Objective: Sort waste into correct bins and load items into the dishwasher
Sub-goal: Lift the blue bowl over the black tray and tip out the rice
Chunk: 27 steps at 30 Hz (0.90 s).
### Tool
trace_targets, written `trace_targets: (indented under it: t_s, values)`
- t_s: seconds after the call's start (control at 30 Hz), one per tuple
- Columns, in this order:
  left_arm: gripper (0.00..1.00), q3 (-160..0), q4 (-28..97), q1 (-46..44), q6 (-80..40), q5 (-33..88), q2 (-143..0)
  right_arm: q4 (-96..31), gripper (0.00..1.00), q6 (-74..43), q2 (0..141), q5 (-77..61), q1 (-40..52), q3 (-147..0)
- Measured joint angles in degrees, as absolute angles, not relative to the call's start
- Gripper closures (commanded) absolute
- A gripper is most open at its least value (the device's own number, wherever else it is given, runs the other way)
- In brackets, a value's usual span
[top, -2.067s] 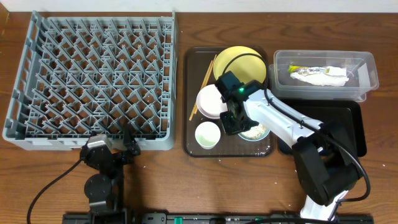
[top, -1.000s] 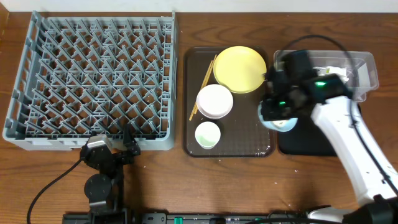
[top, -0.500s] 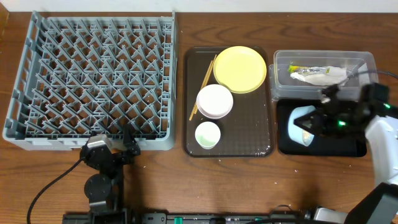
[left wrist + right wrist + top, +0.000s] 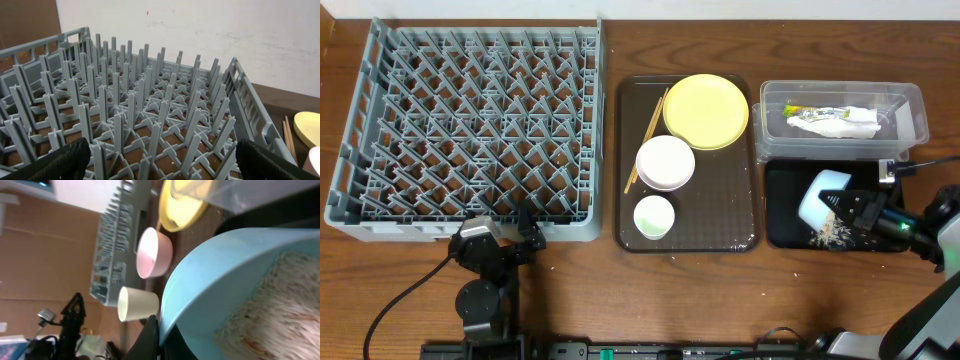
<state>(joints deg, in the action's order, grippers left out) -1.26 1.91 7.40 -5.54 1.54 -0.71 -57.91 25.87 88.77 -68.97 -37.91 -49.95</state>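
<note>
My right fingers [image 4: 151, 335] clamped the tilted light blue bowl [image 4: 820, 195], spilling rice scraps [image 4: 835, 233] onto the glossy black tray [image 4: 780, 235]; my left fingers [image 4: 60, 162] gaped empty; the grey plastic rack [image 4: 470, 120] held nothing yet.

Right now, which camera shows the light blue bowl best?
Overhead: the light blue bowl is seen tipped over the black tray, scraps spilled beside it. Right wrist shows only part of its rim and scrap-coated inside, close up. Left wrist misses it.

Robot lab, mock kitchen setup.
Grey dish rack [image 4: 465, 125] on wood table [image 4: 700, 300] w/ black arm base [image 4: 480, 298] at edge, bare white wall [image 4: 200, 30].
</note>
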Motion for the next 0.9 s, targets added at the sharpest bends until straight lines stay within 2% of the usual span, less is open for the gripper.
trace_targets:
  t_s: [0.33,0.7,0.9]
  values:
    - [0.06,-1.3,1.9,7.4,-5.5,1.5,-0.7,-53.0,0.99,24.8,96.0,-81.1,-38.8,-49.9]
    - [0.06,-1.3,1.9,7.4,-5.5,1.5,-0.7,-51.6,0.99,10.0,97.8,-86.3,-39.0,-49.8]
    - [0.06,-1.3,1.9,7.4,-5.5,1.5,-0.7,-51.8,0.99,5.8,97.8,-86.9,-41.6,-49.8]
